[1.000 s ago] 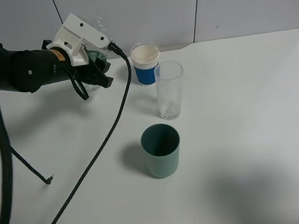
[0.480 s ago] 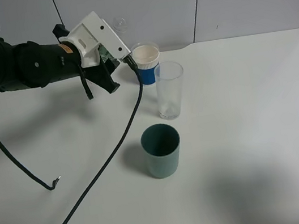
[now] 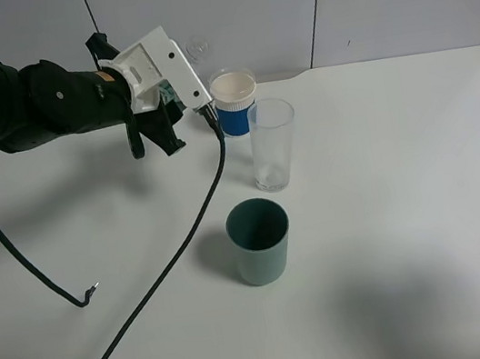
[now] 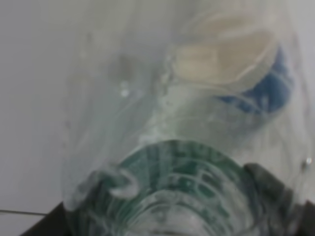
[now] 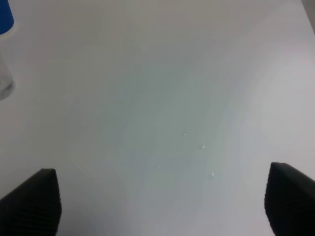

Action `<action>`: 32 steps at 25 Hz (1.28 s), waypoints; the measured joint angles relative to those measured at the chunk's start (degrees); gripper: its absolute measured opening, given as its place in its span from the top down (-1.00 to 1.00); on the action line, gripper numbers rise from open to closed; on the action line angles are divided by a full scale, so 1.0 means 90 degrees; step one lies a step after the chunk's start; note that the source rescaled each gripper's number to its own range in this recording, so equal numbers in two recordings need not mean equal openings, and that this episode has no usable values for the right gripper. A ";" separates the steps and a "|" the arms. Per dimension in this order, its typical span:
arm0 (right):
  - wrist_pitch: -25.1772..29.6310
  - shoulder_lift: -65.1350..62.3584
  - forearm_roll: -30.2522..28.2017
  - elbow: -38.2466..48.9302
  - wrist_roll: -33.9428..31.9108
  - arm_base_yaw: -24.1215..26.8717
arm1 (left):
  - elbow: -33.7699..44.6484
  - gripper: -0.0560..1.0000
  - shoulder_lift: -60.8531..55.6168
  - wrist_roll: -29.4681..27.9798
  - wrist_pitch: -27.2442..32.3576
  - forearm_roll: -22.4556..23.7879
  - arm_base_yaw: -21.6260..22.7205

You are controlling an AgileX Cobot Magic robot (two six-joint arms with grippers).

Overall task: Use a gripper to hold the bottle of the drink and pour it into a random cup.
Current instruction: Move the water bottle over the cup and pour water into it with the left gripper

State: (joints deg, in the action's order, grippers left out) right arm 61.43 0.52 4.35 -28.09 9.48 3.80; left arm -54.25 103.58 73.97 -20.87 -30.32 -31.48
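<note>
Exterior high: left gripper (image 3: 169, 99) clamped on bottle (image 3: 193, 47), neck tilted past fingertips.
Cup (image 3: 272, 142): ahead of those fingertips, apart.
Right wrist: right gripper (image 5: 160, 199) fingers wide over table (image 5: 147, 98).

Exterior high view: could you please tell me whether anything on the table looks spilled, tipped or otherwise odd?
No spill shows there; the blue cup, tall clear cup and teal cup stand upright. One oddity: a black cable ends loose on the table, its free end plugged into nothing.
</note>
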 joint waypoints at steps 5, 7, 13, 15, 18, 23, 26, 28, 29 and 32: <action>0.0000 0.0000 0.0000 0.0000 0.0000 0.0000 | 0.0000 0.89 0.0000 0.0104 0.0000 -0.0077 0.0000; 0.0000 0.0000 0.0000 0.0000 0.0000 0.0000 | 0.0000 0.89 0.0000 0.0110 -0.0008 -0.0077 -0.0006; 0.0000 0.0000 0.0000 0.0000 0.0000 0.0000 | 0.0000 0.89 0.0000 0.0722 -0.0333 -0.0698 -0.0162; 0.0000 0.0000 0.0000 0.0000 0.0000 0.0000 | 0.0000 0.89 0.0000 0.1502 -0.0491 -0.1285 -0.0252; 0.0000 0.0000 0.0000 0.0000 0.0000 0.0000 | 0.0000 0.89 0.0000 0.2800 -0.0802 -0.2281 -0.0440; 0.0000 0.0000 0.0000 0.0000 0.0000 0.0000 | 0.0000 0.89 0.0000 0.3880 -0.1159 -0.3134 -0.0578; 0.0000 0.0000 0.0000 0.0000 0.0000 0.0000 | 0.0000 0.89 0.0000 0.3968 -0.1313 -0.3330 -0.0675; 0.0000 0.0000 0.0000 0.0000 0.0000 0.0000 | 0.0000 0.89 0.0000 0.4019 -0.1473 -0.3435 -0.0774; 0.0000 0.0000 0.0000 0.0000 0.0000 0.0000 | 0.0000 0.89 0.0000 0.4042 -0.1551 -0.3495 -0.0813; 0.0000 0.0000 0.0000 0.0000 0.0000 0.0000 | -0.0017 0.89 0.0000 0.4200 -0.1689 -0.3750 -0.0884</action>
State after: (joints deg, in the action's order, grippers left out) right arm 61.43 0.52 4.35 -28.09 9.48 3.80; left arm -54.40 103.58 111.76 -36.06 -64.07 -39.44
